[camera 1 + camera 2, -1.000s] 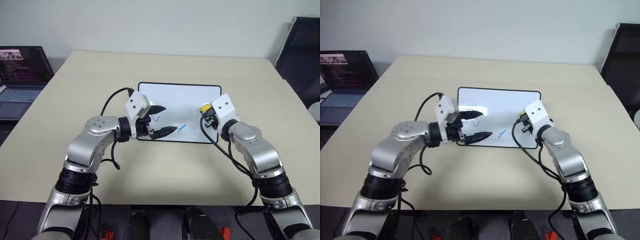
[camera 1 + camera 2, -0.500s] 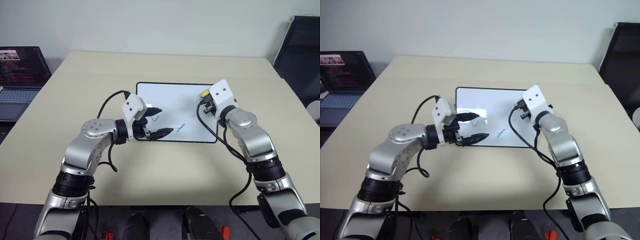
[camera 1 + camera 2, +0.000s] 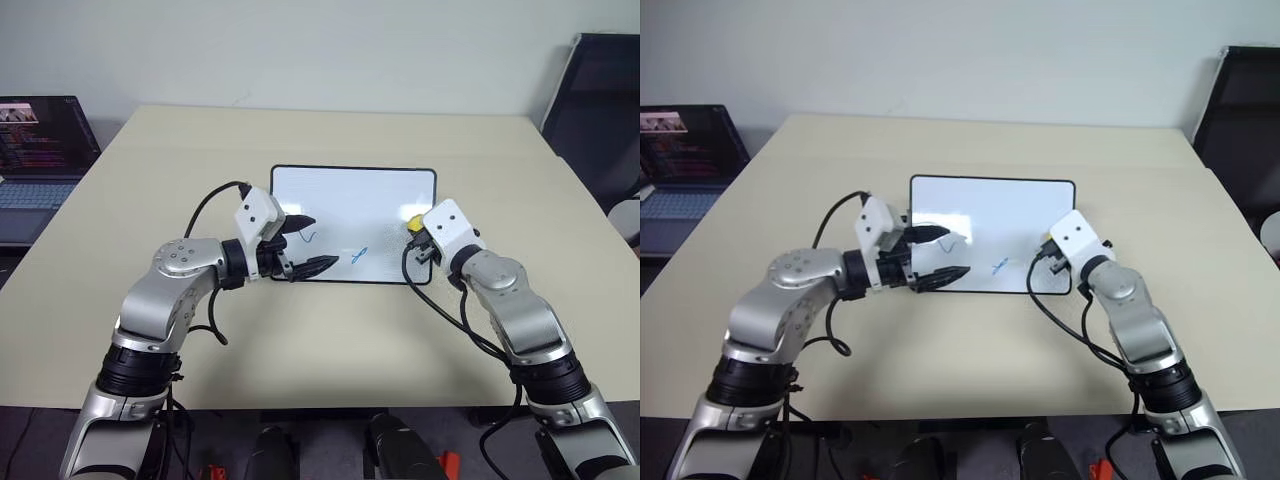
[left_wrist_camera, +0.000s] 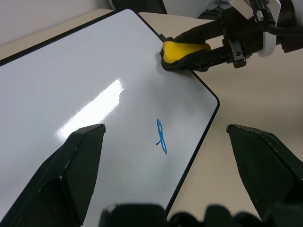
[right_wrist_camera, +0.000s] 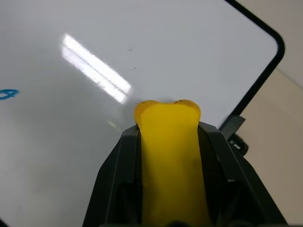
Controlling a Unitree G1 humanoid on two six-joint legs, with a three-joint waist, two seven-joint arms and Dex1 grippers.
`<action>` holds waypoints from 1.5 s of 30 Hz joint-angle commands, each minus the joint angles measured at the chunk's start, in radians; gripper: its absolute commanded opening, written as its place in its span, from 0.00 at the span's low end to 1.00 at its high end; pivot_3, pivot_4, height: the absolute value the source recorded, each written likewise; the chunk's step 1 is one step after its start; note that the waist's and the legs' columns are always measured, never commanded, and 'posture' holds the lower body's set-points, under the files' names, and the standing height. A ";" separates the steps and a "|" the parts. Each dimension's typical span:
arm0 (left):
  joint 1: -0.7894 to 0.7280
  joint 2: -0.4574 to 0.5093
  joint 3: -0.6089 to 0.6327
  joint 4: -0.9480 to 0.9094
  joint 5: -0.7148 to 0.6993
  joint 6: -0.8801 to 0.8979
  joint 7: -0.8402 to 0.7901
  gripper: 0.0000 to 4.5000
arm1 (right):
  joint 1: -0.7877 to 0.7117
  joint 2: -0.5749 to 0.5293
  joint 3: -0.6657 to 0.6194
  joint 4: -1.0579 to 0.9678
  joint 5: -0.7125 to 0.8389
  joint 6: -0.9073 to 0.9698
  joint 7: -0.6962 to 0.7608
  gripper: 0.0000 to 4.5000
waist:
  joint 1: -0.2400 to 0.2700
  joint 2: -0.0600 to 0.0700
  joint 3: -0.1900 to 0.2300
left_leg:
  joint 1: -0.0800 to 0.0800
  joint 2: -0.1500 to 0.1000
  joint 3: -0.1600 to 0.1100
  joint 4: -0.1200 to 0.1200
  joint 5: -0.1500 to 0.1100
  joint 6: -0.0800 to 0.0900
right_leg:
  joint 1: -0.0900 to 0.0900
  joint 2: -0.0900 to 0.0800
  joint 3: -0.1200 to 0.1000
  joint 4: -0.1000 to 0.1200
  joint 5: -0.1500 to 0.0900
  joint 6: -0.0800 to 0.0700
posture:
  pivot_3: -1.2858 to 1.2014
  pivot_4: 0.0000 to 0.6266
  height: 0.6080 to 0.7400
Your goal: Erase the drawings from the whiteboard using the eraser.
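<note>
While one eraser (image 5: 169, 156) sits clamped, two drawings (image 3: 334, 247), one whiteboard (image 3: 354, 190)

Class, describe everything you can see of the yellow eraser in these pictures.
The eraser is a small yellow block that looks soft: it bulges past the black fingers squeezing its two sides, with a slight dent in its front end. The right pincer is shut on it. It sits at the right edge of the whiteboard, low against the white surface, apart from the blue drawings. In the left wrist view a dark layer shows beneath the yellow.
</note>
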State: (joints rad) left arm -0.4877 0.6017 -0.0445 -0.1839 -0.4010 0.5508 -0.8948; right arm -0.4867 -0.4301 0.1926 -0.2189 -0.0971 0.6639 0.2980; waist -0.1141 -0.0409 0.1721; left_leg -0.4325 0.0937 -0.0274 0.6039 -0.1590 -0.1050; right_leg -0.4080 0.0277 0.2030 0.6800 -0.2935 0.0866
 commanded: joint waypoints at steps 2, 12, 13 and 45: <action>0.067 0.064 0.090 -0.044 -0.066 -0.024 -0.073 1.00 | -0.007 0.036 -0.072 -0.097 0.045 -0.087 0.010 0.27 | -0.003 0.000 0.000 | 0.000 0.000 0.001 -0.004 0.000 0.000 | -0.002 0.000 0.000 0.000 0.000 0.000 | 0.52 0.24 1.00; 0.246 0.153 0.181 -0.101 -0.092 -0.056 -0.105 1.00 | 0.165 0.009 -0.158 -0.355 0.231 -0.046 0.156 0.27 | 0.018 0.000 0.000 | -0.003 0.001 0.000 -0.014 -0.003 -0.004 | -0.005 0.000 -0.003 -0.001 -0.007 0.000 | 0.52 0.24 1.00; 0.262 0.163 0.183 -0.112 -0.099 -0.052 -0.113 1.00 | 0.184 -0.005 -0.158 -0.381 0.248 -0.039 0.175 0.27 | 0.019 0.001 0.001 | -0.003 0.001 0.000 -0.014 -0.003 -0.004 | -0.005 0.000 -0.003 -0.001 -0.007 -0.001 | 0.52 0.24 1.00; 0.306 0.178 0.127 -0.112 -0.057 -0.104 -0.115 1.00 | 0.210 -0.121 0.103 -0.373 0.113 -0.150 0.277 0.27 | 0.024 -0.001 0.001 | -0.001 0.001 0.000 -0.011 -0.003 -0.004 | -0.005 -0.001 -0.005 0.000 -0.010 -0.006 | 0.52 0.24 1.00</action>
State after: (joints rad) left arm -0.1658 0.7781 0.0758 -0.2644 -0.4585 0.4677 -1.0117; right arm -0.2599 -0.5463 0.2956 -0.5787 0.0326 0.5471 0.5704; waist -0.0897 -0.0418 0.1731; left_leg -0.4337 0.0947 -0.0275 0.5925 -0.1619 -0.1088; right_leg -0.4134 0.0264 0.1985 0.6804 -0.3038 0.0802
